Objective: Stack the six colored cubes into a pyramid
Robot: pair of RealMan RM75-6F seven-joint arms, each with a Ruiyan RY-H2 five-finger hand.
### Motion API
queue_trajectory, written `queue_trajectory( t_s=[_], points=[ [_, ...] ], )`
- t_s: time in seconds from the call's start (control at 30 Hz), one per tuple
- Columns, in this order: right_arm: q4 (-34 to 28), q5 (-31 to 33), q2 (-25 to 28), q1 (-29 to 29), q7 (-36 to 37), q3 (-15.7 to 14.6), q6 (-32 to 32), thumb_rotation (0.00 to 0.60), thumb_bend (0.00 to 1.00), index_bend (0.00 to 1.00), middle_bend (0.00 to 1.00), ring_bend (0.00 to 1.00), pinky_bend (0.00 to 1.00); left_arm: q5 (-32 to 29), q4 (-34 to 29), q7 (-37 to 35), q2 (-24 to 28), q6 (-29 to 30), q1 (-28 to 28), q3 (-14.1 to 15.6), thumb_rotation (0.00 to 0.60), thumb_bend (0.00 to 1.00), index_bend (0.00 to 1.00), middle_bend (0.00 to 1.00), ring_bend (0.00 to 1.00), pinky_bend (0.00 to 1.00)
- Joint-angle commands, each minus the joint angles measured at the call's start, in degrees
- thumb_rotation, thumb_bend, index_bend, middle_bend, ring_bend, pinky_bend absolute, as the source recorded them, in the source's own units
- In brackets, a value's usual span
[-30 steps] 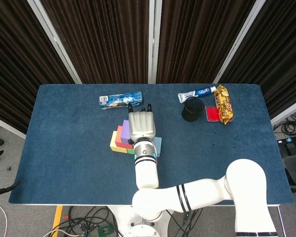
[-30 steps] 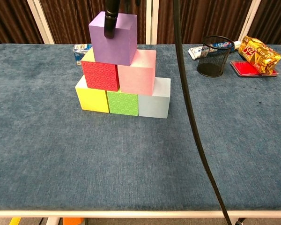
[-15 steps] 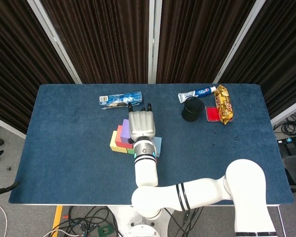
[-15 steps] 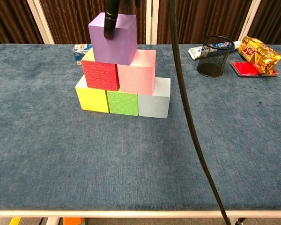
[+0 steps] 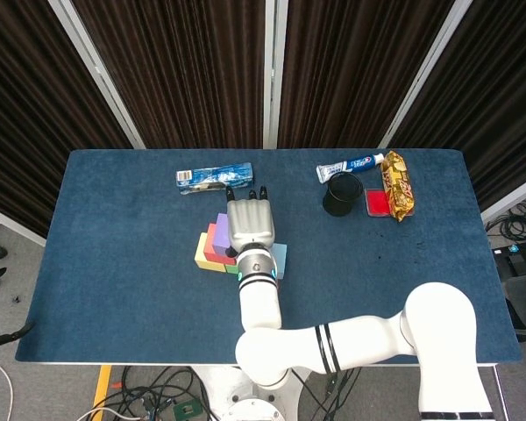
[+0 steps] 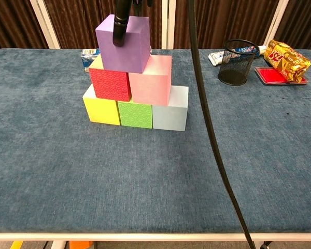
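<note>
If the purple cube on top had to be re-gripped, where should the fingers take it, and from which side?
Probably from above, on two opposite upright faces of the purple cube. It sits topmost, on the red cube and pink cube, so its sides stand free while its underside is blocked. The right hand is already over it, one of its fingers lying on the front face.

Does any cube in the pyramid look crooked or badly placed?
The purple cube on top sits left of centre, mostly over the red cube, partly on the pink cube. A finger touches its front.
</note>
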Motion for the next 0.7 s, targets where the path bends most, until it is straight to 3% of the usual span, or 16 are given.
queue_trajectory(
  t_s=[0.03,0.27,0.5,0.7],
  points=[
    [0.1,0.1,0.0,0.0,0.1,0.0,-0.2,0.600,0.02,0.00,0.34,0.09,0.00,0.0,-0.1,0.0,0.1,0.1,0.0,0.0,0.600,0.00,0.12,0.11,0.00,0.14],
    [0.1,0.2,0.2,0.0,0.2,-0.3,-0.9,0.600,0.02,0.00,0.30,0.07,0.00,0.0,-0.3,0.0,0.3,0.1,0.0,0.0,0.600,0.00,0.12,0.11,0.00,0.14],
    [-0.6,0.7,0.9,-0.4,0.1,-0.3,-1.6,0.600,0.00,0.00,0.17,0.01,0.00,0.1,-0.5,0.1,0.5,0.2,0.0,-0.1,0.600,0.00,0.12,0.11,0.00,0.14],
    [-2.0,1.9,2.2,-1.0,-0.1,0.0,-2.4,0.600,0.00,0.00,0.13,0.00,0.00,0.1,-0.9,0.6,0.6,0.0,0.0,0.0,0.600,0.00,0.12,0.11,0.00,0.14]
  ],
)
